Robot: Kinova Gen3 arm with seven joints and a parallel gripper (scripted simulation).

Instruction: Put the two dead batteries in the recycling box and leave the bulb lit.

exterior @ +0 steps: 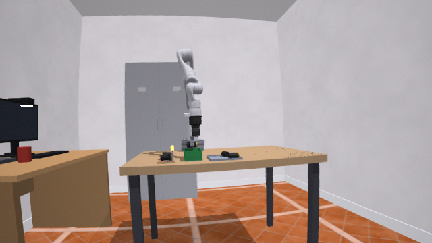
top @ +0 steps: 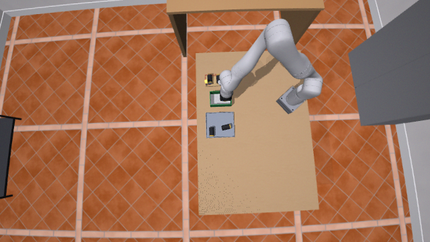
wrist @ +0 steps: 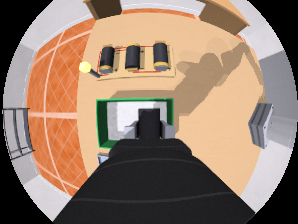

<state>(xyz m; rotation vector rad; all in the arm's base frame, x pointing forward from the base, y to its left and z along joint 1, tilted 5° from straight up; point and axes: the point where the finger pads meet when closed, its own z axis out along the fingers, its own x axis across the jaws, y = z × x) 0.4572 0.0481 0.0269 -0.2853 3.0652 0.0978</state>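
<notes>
You hold dark cylindrical battery (wrist: 148, 123) in half-open black two-finger gripper (exterior: 193, 143), poised above green-walled recycling box (exterior: 193, 154); release centred over opening, retreat straight up, avoid nudging lit yellow bulb (exterior: 172, 148)
</notes>
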